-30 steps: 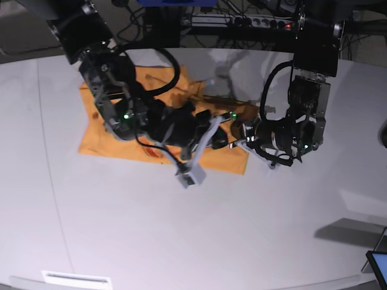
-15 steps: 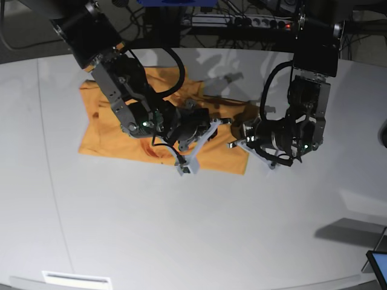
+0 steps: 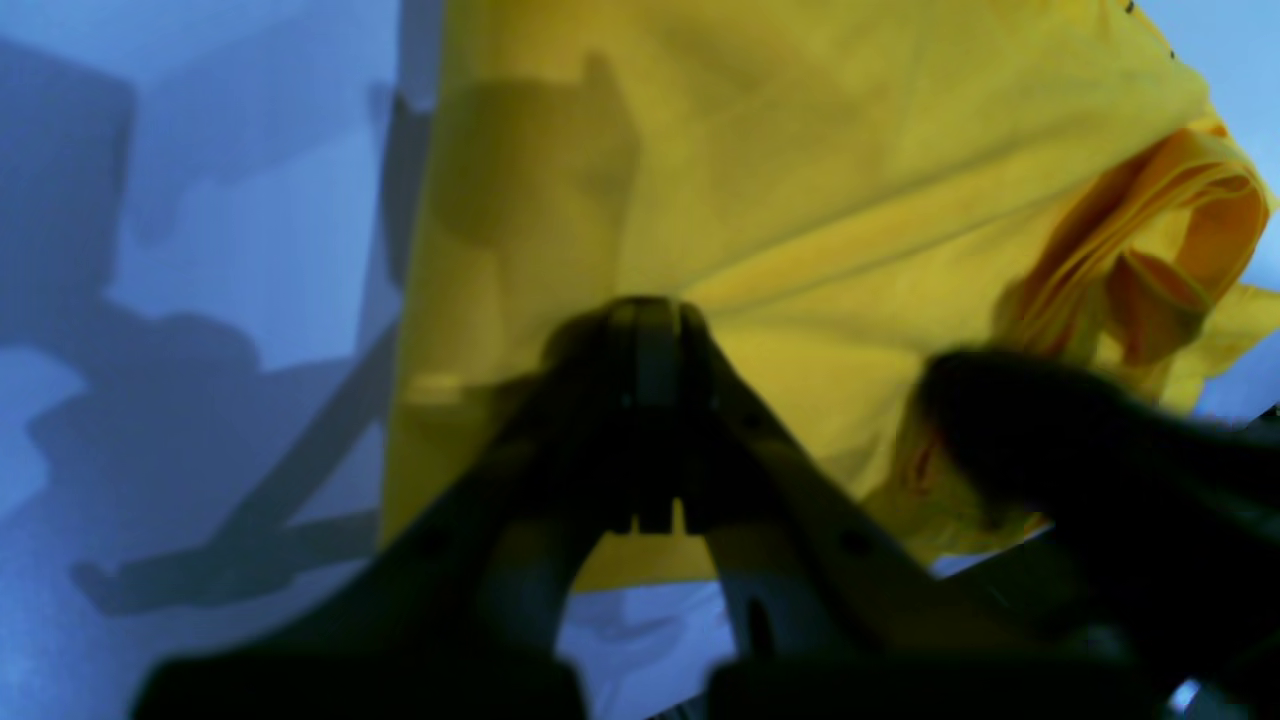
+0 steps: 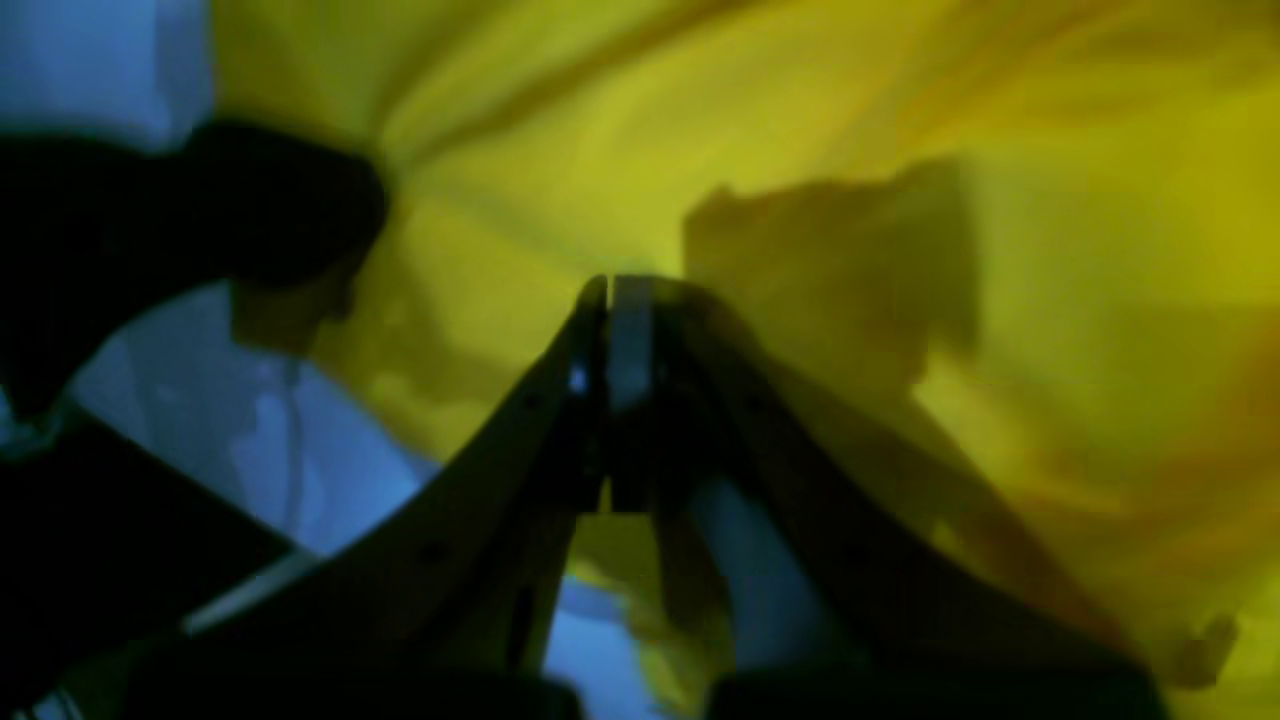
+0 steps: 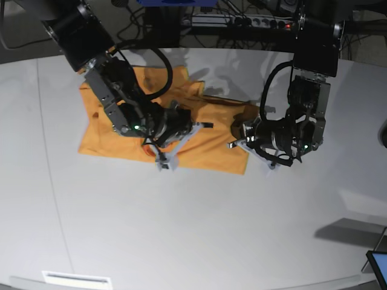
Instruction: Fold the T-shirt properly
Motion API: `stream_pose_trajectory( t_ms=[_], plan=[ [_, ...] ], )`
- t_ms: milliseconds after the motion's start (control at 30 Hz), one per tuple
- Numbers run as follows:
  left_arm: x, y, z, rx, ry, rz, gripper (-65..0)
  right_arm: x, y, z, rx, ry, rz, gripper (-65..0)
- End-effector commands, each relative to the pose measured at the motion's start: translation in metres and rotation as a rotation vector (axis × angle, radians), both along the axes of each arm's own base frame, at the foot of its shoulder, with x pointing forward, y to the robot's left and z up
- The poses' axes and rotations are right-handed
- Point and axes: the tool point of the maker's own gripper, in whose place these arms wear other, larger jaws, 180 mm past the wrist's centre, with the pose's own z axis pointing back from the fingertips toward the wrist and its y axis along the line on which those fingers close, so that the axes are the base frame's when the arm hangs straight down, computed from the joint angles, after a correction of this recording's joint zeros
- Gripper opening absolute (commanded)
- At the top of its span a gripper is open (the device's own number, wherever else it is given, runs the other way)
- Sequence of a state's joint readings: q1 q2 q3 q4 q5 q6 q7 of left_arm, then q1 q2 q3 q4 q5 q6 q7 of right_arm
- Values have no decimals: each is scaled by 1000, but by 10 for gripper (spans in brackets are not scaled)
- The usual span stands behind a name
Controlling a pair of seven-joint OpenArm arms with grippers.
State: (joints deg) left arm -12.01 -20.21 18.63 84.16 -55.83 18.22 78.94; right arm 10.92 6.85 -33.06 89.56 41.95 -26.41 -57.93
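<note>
The orange-yellow T-shirt lies spread on the white table, with bunched folds at its left side. My right gripper hovers over the shirt's middle, jaws pressed together. In the right wrist view the right gripper is shut over the T-shirt and throws a shadow on it; no cloth shows between the jaws. My left gripper sits at the shirt's right edge. In the left wrist view the left gripper is shut, and creases in the T-shirt run out from its tip.
A power strip with cables sits behind the table's far edge. A screen corner pokes in at the lower right. A white label lies at the front edge. Both arms crowd the shirt's middle and right side.
My right gripper has swung left and back, from above the shirt's right part to above its middle. The left arm and the shirt's outline have stayed put.
</note>
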Motion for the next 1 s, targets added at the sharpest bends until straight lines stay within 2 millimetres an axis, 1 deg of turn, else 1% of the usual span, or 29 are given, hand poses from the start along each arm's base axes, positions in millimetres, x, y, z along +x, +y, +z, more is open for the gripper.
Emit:
stream_pose_trajectory(
  t_ms=[0,67,133,167,267,333,400,500,633,733,800,867,933,967],
  plan=[
    [-1,11,-2,46,12,5,-650,12,-8,10,1,-38,-16,-650],
    [-1,11,-2,46,12,5,-650,16,-21,7,-17,-38,-33,-650],
    [-1,11,-2,46,12,5,-650,16,-27,6,-31,-39,-37,-650],
    [-1,11,-2,46,12,5,-650,17,-34,4,-46,-41,-40,-650],
    [-1,11,-1,45,11,7,-650,18,-40,2,-60,-45,-45,-650],
    [-1,12,-1,47,11,7,-650,18,-49,0,-80,-44,-47,-650],
    [-2,17,-2,59,13,7,-650,19,-56,-2,-95,-43,-51,-650],
    [-1,20,-1,65,11,11,-650,19,-72,-6,-129,-42,-58,-650],
    [-1,21,-1,66,11,12,-650,20,-88,-9,-164,-41,-67,-650],
    [-1,21,-1,66,11,12,-650,19,-106,-14,-195,-14,-131,-650],
    [-1,21,-1,65,11,12,-650,24,-120,-12,-197,-6,-194,-650],
    [-1,21,-1,65,11,12,-650,25,-127,-11,-191,-4,-217,-650],
    [-1,20,-1,65,11,11,-650,28,-132,-3,-183,-22,-232,-650],
    [-1,20,-1,65,11,11,-650,28,-131,1,-179,-26,-233,-650]
  ],
)
